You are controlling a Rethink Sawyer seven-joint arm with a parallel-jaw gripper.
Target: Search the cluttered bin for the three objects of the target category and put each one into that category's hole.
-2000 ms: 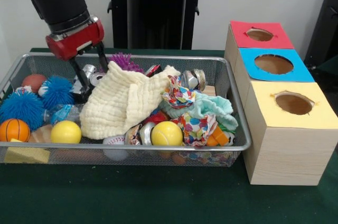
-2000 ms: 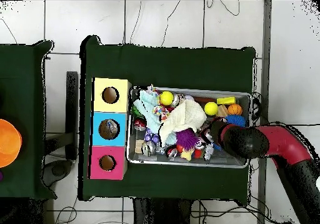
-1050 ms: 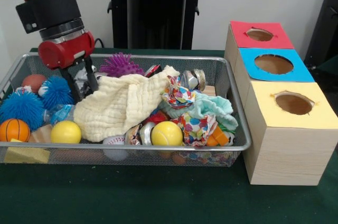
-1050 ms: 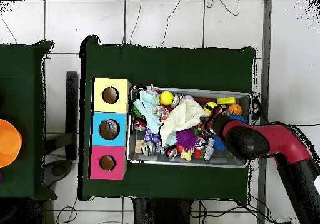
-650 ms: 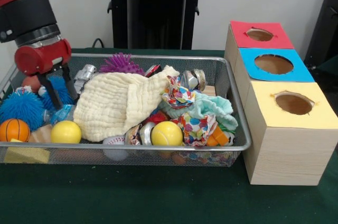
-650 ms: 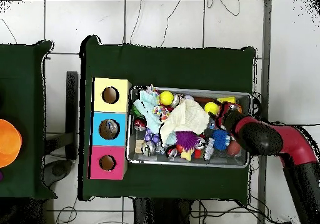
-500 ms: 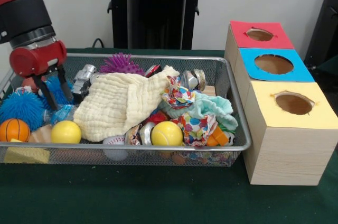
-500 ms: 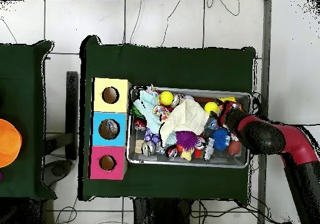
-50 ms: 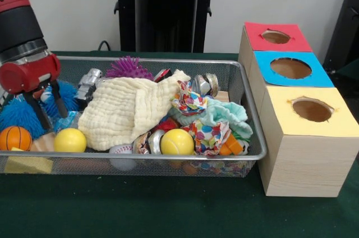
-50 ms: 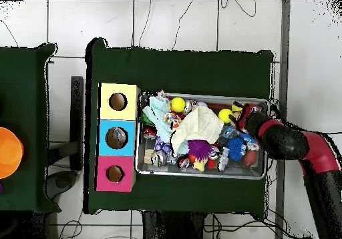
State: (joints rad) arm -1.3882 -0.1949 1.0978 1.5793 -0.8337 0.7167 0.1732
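Gripper [image 9: 50, 118]: fingers parted, empty, low at the wire bin's [image 9: 247, 103] end farthest from the boxes. Fingertips are over a wooden block. Yellow ball [image 9: 70, 140] nearby.

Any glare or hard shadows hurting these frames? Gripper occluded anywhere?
Front view: soft even light, small highlights on the crushed cans, gripper visible, arm cropped at the left edge. Overhead view: no glare; the arm covers one end of the bin.
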